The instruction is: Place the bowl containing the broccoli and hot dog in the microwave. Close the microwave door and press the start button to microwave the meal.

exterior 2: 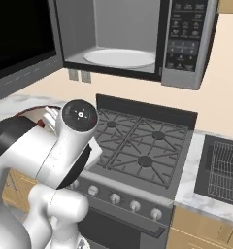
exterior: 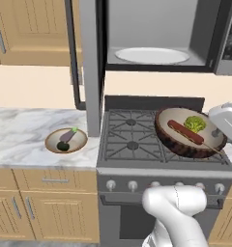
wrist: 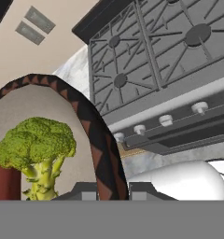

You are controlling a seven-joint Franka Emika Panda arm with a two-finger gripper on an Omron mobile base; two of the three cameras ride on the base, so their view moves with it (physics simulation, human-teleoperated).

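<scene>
The dark-brown bowl (exterior: 183, 144) hangs tilted over the right side of the stove (exterior: 130, 137), lifted clear of the burners. Inside it lie the yellow-green broccoli (exterior: 195, 124) and the reddish hot dog (exterior: 184, 131). In the hand view my gripper (wrist: 112, 190) is shut on the rim of the bowl (wrist: 93, 126), with the broccoli (wrist: 37, 144) close on the left. Above the stove, the microwave (exterior: 156, 19) is open, showing its white turntable (exterior: 152, 55). The microwave door (exterior 2: 21, 44) is swung out to the left. My arm hides most of the bowl (exterior 2: 33, 113) in the right base view.
A shallow tan bowl holding an eggplant (exterior: 65, 140) sits on the marble counter left of the stove. The microwave's button panel (exterior 2: 185, 34) is on its right side. A black wire rack (exterior 2: 225, 170) lies right of the stove. Knobs line the stove front.
</scene>
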